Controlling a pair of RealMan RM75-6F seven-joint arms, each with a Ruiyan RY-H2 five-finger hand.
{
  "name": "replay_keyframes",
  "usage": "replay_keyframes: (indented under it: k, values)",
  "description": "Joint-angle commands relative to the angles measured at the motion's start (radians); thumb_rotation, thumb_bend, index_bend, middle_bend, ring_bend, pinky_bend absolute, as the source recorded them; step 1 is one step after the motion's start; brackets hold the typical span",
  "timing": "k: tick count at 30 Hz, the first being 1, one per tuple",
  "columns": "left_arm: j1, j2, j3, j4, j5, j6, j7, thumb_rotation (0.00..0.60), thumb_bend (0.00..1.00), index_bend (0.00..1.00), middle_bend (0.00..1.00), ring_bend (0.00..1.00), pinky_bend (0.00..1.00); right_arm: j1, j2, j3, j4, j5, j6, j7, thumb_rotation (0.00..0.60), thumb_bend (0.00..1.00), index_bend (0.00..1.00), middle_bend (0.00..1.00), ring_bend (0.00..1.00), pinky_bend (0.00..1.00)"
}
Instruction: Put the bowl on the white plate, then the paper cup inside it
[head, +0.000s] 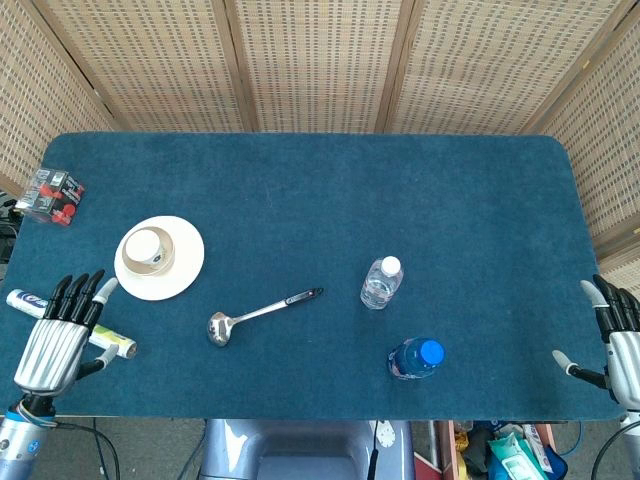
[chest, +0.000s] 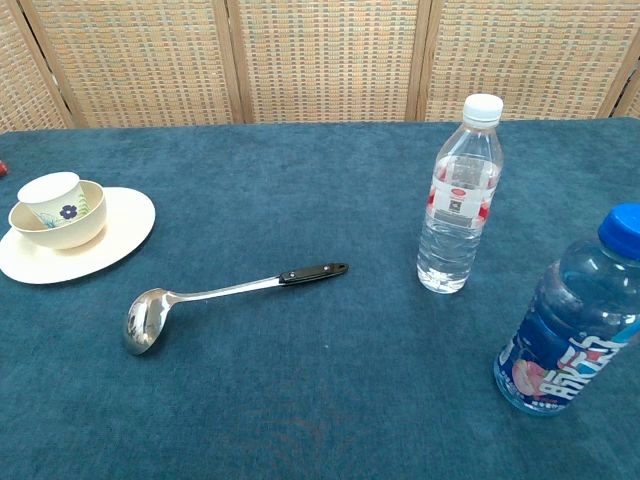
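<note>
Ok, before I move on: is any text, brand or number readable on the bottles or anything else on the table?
Nothing can be read with confidence.
Clear bottle: red and white label, print too small to read.
Blue-capped bottle: large white characters on its label, blurred and cut off.
Paper cup: a dark flower motif, no words.
Tube at the table's left edge: dark lettering, too small.
Red and black pack: too small.

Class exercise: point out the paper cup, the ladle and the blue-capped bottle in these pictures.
paper cup (chest: 52, 197): chest view, on its side wall above the flower print.
ladle (chest: 143, 320): chest view, on its shiny scoop.
blue-capped bottle (chest: 627, 230): chest view, on its blue cap.
</note>
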Motion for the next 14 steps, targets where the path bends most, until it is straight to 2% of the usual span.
replay_keyframes:
  k: [1,14]
  values:
    - [0.032,-0.025,0.012,0.024,0.020,0.030,-0.015,0.600,0.18,0.00,0.00,0.00,0.00,0.000,-0.003,0.003,0.004,-0.003,0.006,0.001,0.600,0.14,0.01,0.00,0.00,0.00]
    - [0.074,-0.014,0.009,0.060,0.071,0.053,-0.046,0.600,0.16,0.00,0.00,0.00,0.00,0.007,-0.014,-0.001,0.009,-0.021,0.007,-0.026,0.600,0.14,0.01,0.00,0.00,0.00]
